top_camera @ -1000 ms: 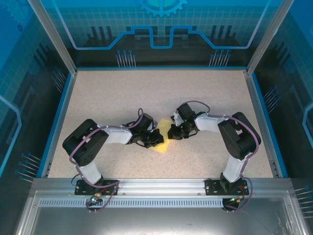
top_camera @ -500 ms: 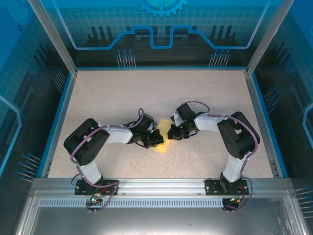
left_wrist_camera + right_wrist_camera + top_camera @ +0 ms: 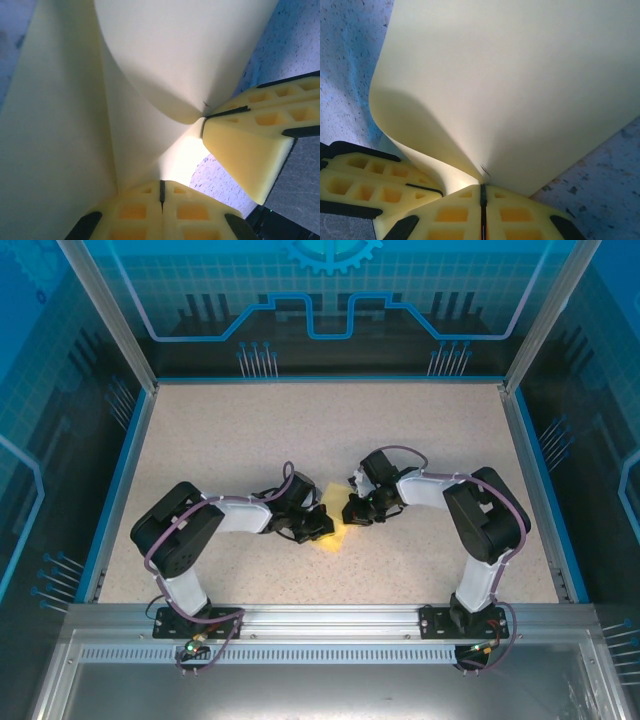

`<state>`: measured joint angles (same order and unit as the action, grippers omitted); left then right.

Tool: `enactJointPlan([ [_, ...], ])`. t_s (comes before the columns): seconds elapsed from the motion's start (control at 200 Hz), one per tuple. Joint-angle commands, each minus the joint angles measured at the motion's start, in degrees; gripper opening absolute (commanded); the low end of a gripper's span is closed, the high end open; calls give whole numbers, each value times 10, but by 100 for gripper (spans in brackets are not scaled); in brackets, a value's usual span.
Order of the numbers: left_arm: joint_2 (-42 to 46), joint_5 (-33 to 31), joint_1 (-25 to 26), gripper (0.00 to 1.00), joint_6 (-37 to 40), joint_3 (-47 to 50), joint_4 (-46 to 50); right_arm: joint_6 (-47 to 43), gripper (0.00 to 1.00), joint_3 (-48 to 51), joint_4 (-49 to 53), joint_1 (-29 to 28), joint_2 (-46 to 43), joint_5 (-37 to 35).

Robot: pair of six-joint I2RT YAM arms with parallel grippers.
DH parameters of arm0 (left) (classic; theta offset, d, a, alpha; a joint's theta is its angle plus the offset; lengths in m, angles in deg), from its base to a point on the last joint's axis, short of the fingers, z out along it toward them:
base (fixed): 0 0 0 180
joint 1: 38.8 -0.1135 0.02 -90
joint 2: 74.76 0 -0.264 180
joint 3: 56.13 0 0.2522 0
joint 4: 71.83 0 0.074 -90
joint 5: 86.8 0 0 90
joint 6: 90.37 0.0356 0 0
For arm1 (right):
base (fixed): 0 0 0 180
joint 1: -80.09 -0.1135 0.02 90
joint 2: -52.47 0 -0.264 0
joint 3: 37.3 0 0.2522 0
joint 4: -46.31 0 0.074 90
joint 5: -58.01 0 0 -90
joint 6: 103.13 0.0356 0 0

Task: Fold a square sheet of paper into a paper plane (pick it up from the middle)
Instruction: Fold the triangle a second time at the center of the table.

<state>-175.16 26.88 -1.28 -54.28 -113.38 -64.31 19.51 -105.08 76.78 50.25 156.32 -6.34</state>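
Top external: paper (image 3: 335,538) bowed at centre of table (image 3: 300,430), clamped by left gripper (image 3: 316,524) and right gripper (image 3: 353,511) alike. Likely mid first fold. Needs edge laid onto edge next, then a pressed crease.

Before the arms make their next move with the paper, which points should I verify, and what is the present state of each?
1. Is the left end effector shut on the paper? Ok.
2. Is the right end effector shut on the paper? Ok.
3. Is the paper free of tears? Ok: none seen, only a small mark at each pinch.
4. Does the paper bend in a smooth curve between the two grips? Ok.
5. Is there a gap between the two end effectors? Cannot tell: they are very close.
6. Are the paper edges aligned for a fold? Cannot tell.
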Motion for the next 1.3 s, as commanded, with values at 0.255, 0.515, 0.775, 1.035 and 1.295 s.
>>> enactJointPlan([
  [0.255,-19,-36,10,3,-1,-7,57,2,20,-1,36,5,-80,-72],
  [0.515,-18,-41,12,3,-4,-7,59,-5,8,-3,16,-14,-42,-22],
  [0.775,-17,-43,12,3,-4,-8,61,-8,6,-10,4,-15,3,-3],
  [1.035,-8,-41,13,3,2,-18,66,-22,6,-6,27,-15,15,-34],
  [1.295,28,-43,12,4,48,-57,66,-52,5,-2,70,-14,36,-89],
])
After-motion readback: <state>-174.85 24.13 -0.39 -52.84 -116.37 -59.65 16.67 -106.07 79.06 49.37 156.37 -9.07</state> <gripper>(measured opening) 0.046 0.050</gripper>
